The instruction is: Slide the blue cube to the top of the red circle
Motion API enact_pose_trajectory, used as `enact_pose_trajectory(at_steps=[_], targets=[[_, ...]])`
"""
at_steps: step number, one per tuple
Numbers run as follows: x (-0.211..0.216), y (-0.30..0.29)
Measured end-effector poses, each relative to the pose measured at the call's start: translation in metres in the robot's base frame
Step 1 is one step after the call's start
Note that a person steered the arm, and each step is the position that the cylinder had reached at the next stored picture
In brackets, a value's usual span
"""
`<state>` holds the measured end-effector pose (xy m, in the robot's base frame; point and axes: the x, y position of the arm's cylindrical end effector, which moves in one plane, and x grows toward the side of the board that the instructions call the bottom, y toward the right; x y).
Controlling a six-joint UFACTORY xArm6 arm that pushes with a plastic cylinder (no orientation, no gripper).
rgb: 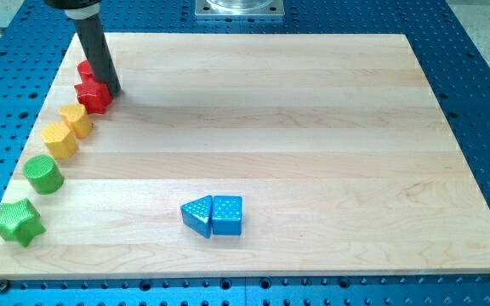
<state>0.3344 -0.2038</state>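
The blue cube [227, 215] sits near the view's bottom centre, touching a blue triangular block [198, 215] on its left. At the view's top left, a red cylinder [84, 69] is partly hidden behind the rod. A red star block [93, 95] lies just below it. My tip [109, 88] rests at the red star's upper right edge, far from the blue cube.
Along the left edge of the wooden board [313, 127] stand a yellow block [77, 120], a yellow hexagon-like block [59, 139], a green cylinder [43, 174] and a green star [17, 222]. Blue perforated table surrounds the board.
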Motion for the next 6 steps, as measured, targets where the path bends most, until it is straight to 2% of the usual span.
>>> enact_pose_trajectory(at_steps=[1,3,4,5,6], targets=[[0.010,0.057],[0.163,0.244],[0.246,0.267],[0.265,0.186],[0.155,0.176]])
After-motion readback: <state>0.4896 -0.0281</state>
